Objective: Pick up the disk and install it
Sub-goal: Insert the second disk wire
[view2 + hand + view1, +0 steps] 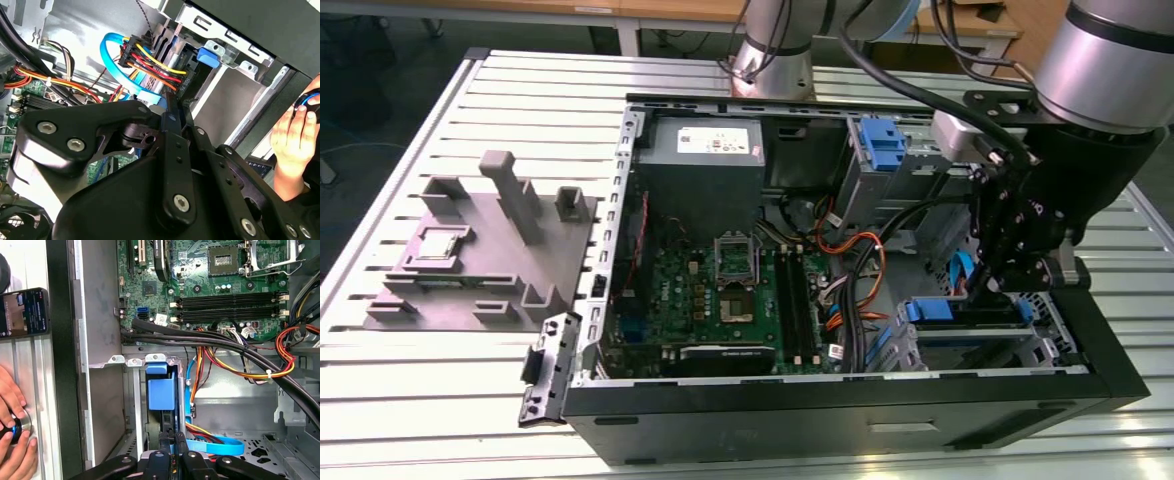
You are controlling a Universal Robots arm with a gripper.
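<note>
The disk (161, 392) stands on edge in the drive bay slot at the case's front corner, its bright blue carrier end showing and its dark thin edge running back to my fingers. My gripper (171, 441) is shut on that edge from above. In the second wrist view the black fingers (170, 125) meet at a tip beside a bit of the blue carrier (150, 97). In the exterior view my gripper (991, 285) reaches down into the bay on the exterior view's right, with a strip of the blue disk (962, 272) beside it.
The open PC case (587, 400) holds a motherboard (720, 290), a grey power supply (704, 150), bundled cables (240, 365) and another blue carrier (881, 145). A grey fixture (480, 250) lies at the exterior view's left. A person's hand (12, 430) and a phone (25, 312) sit outside the case wall.
</note>
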